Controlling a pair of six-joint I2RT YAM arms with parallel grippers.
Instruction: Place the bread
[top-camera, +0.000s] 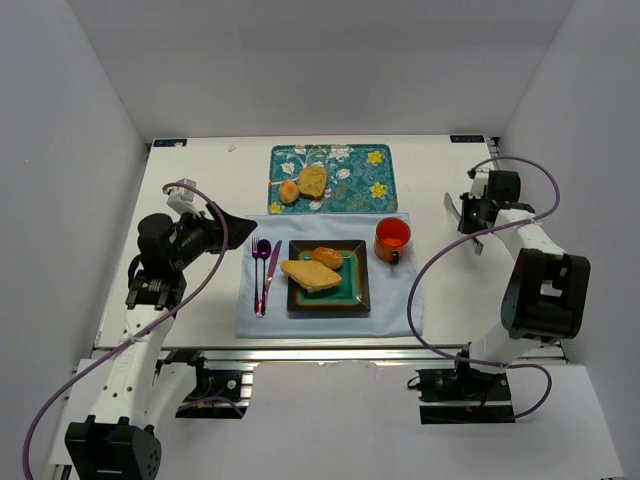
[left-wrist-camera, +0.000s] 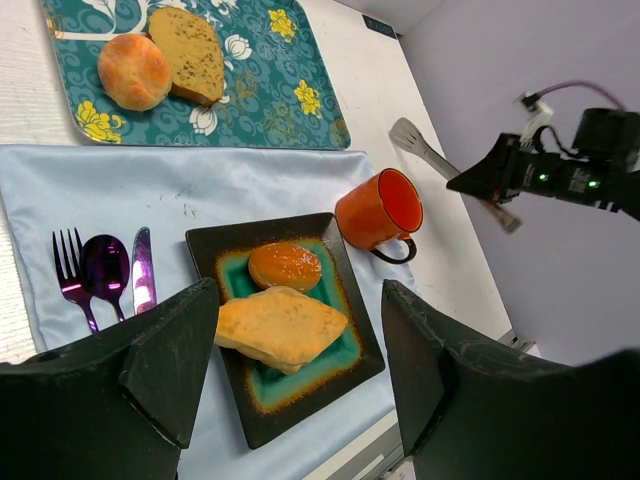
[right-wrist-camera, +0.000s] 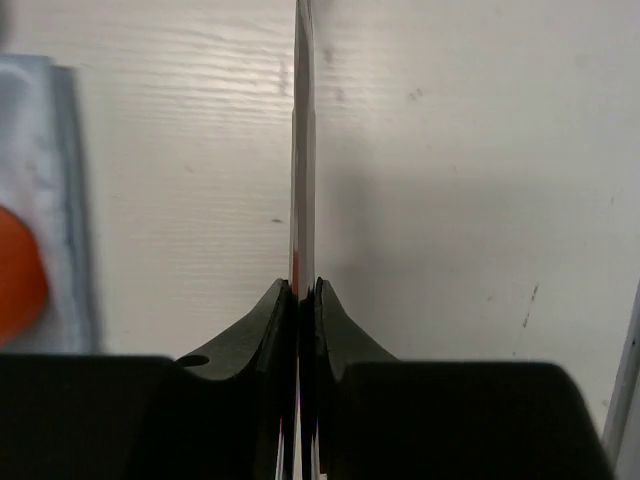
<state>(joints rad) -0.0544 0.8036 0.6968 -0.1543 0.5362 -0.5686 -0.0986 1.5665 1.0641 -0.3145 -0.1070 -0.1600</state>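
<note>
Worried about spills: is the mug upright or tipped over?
Upright. The mug stands on the cloth, and the top view looks straight down into its round open mouth.

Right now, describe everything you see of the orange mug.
The orange mug stands upright on the pale blue cloth near its far right corner, close beside the square plate. Glossy orange inside and out, it looks ceramic. Its dark loop handle points toward the arms. Nothing shows inside.
</note>
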